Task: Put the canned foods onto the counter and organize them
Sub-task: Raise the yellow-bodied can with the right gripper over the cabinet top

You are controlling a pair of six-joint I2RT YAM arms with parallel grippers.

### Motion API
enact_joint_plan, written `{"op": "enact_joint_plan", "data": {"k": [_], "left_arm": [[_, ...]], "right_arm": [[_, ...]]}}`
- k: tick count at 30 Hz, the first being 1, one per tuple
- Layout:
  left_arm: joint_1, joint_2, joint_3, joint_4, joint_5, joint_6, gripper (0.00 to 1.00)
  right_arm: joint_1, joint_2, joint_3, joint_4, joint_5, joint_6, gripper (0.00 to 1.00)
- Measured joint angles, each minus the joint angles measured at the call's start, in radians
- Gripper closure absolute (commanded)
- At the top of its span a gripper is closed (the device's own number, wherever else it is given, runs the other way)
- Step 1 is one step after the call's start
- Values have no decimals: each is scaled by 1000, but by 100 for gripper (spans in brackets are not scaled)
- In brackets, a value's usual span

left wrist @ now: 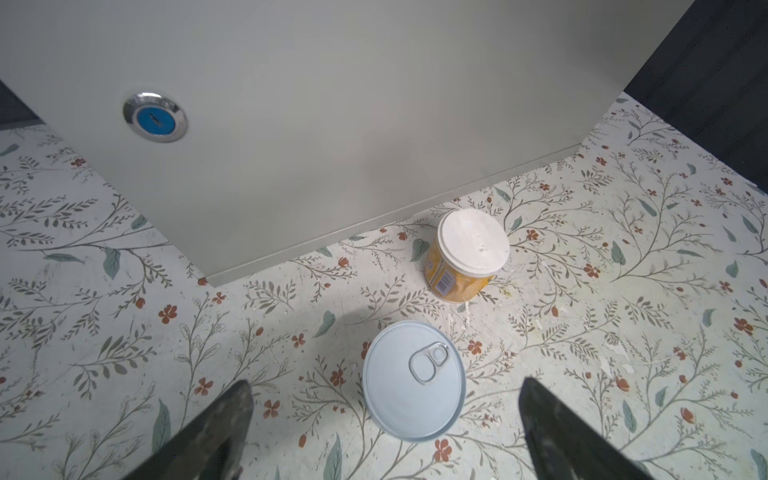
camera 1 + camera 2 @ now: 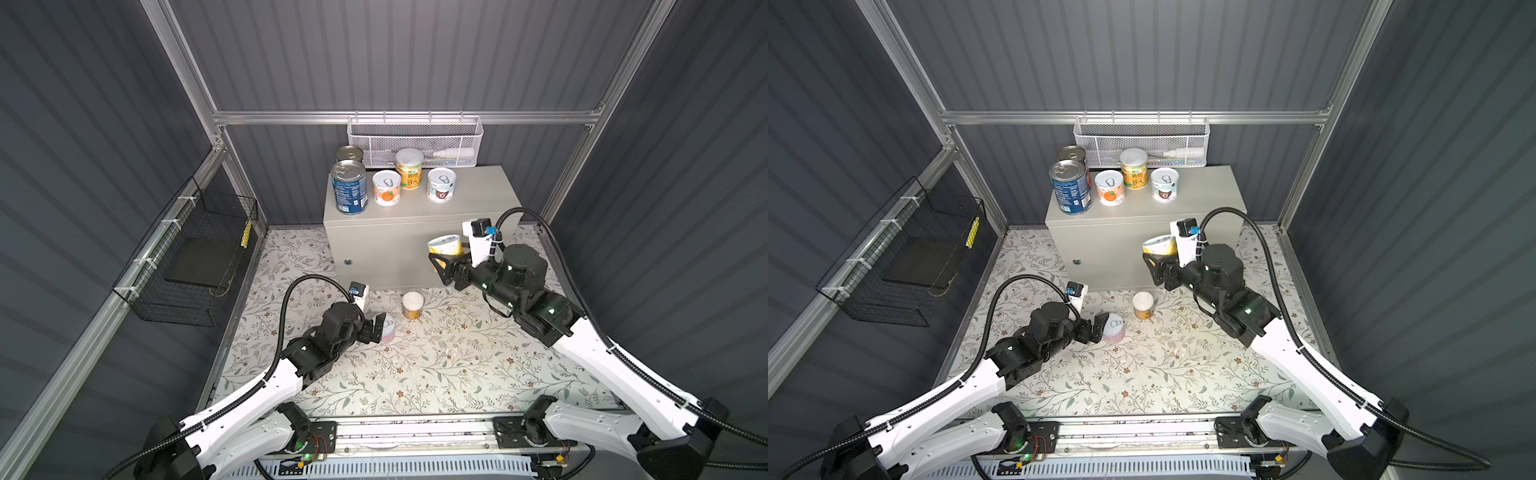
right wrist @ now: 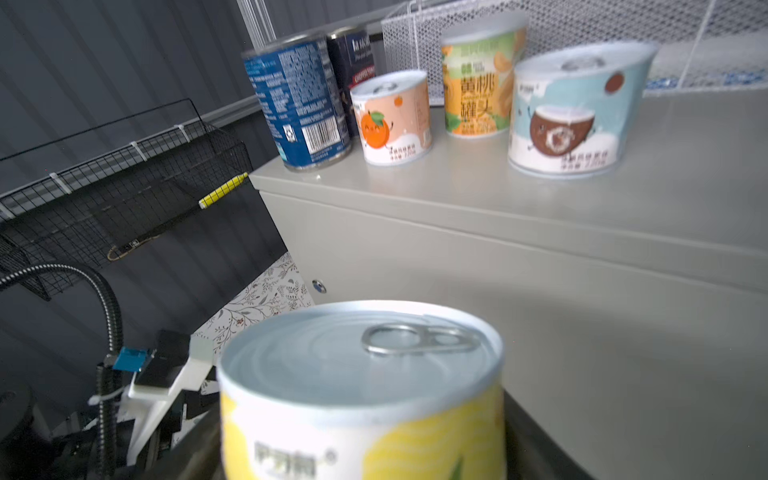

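Yellow-labelled can [image 2: 446, 246] pinched in your right gripper [image 2: 444, 261], held raised before the bench [image 2: 469, 199] front.
Your left gripper [image 1: 386, 384] stands spread wide, low over the floral mat [image 1: 124, 332], with a pale-lidded can [image 1: 415, 395] upright just ahead of its fingertips. An orange can [image 1: 461, 257] stands further beyond that gripper, near the bench foot. Five cans [image 2: 386, 188] stand on the bench top, above and beyond your right gripper.

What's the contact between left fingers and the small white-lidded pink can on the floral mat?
Apart. Left wrist view: the open left gripper fingers flank the small white-lidded pink can, floral mat visible in both gaps.
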Motion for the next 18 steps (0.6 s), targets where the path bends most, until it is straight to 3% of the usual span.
{"op": "enact_joint_plan", "data": {"k": [9,18], "left_arm": [[0,-35,-69,53,-14,8,0],[0,-133,-111,58,-48,7,0]], "right_arm": [[-52,109,217,-10,-22,-69,24],[-70,202,282,80,10,-140,23]]}}
